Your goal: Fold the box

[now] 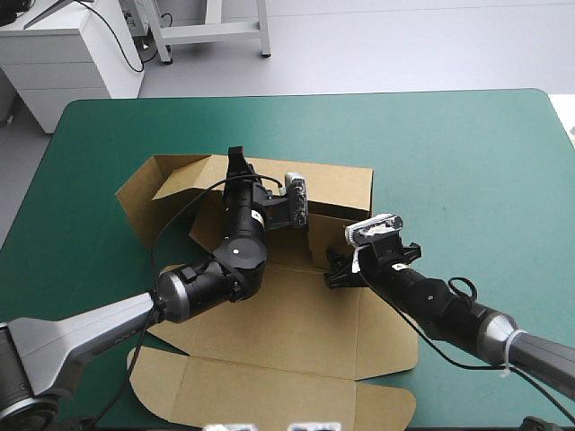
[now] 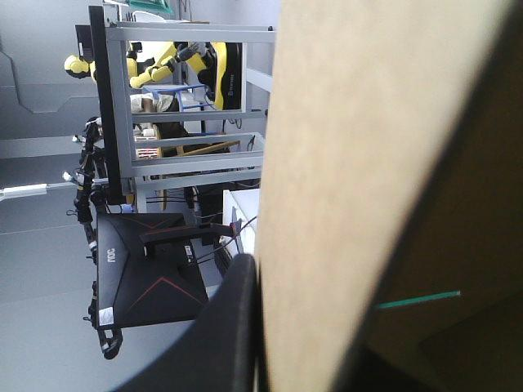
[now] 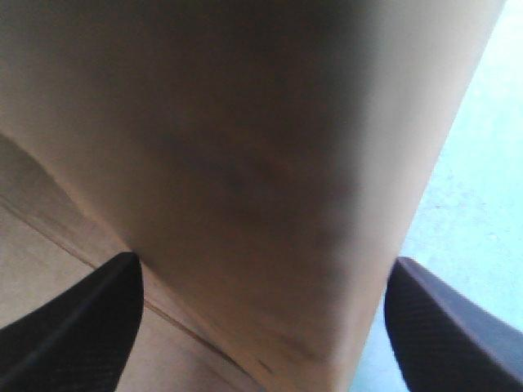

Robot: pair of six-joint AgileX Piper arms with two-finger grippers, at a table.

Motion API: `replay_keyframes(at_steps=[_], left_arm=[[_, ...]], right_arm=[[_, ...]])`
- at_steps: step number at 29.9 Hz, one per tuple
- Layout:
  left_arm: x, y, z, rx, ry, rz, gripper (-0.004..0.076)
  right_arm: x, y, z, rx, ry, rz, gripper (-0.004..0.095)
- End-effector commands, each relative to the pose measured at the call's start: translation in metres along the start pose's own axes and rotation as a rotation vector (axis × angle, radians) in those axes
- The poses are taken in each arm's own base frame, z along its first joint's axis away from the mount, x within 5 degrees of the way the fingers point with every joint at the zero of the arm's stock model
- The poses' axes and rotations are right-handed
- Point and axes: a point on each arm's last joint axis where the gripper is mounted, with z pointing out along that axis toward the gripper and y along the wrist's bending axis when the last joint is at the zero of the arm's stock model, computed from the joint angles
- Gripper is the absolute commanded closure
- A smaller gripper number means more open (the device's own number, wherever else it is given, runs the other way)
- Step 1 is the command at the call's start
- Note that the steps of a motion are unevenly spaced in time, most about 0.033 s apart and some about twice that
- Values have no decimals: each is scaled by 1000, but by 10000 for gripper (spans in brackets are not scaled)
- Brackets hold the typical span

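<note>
A brown box (image 1: 296, 332) of cut board is seen on the table with the teal-green cover (image 1: 449, 144), a little left of the middle and nearer to the near edge than to the far edge. It is only partly folded. Its near part lies flat on the cover, with the flaps spread toward the near edge. Its far wall (image 1: 337, 184) is raised, and more board is lifted at the far left corner.

The left gripper (image 1: 238, 163) is reached over the flat board to the top edge of the far wall, near its left end. In the left wrist view the board (image 2: 359, 163) is seen edge-on, and one black finger (image 2: 233, 327) is pressed flat against its outer face. The other finger is on the inner side and is seen only as a dark shape. The fingers are all but closed, with the sheet of the wall pinched between them.

The right gripper (image 1: 335, 269) is placed low at the right side of the box, just beside a short raised piece of board. In the right wrist view its two black fingers (image 3: 82, 327) are spread wide apart and nothing is gripped by them. The brown board (image 3: 245, 163) is standing just ahead of them and fills the space between. One finger is over the floor of the box, and the other is over the teal-green cover (image 3: 482, 204).
</note>
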Motion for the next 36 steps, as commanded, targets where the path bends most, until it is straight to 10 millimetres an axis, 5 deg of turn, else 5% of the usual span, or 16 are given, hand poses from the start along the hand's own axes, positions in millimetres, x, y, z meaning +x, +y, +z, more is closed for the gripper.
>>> replay_keyframes(at_steps=[1,6,19,23,28,36], left_arm=[[0,24,-13,-78,-46,-42,730],[-2,24,-13,-70,-73,-40,730],[-4,23,-12,-63,-104,-39,714],[0,26,-8,-76,-95,-32,543],[1,30,-6,-104,-109,-19,225],[-9,24,-16,-85,-136,-30,198]], right_arm=[[-22,-4,-8,52,-103,33,319],[-28,-3,-9,51,-124,24,927],[-28,-4,-9,58,-128,25,909],[-28,-5,-9,67,-132,29,909],[-29,-6,-9,80,-137,40,909],[-35,-19,-11,218,-201,28,909]])
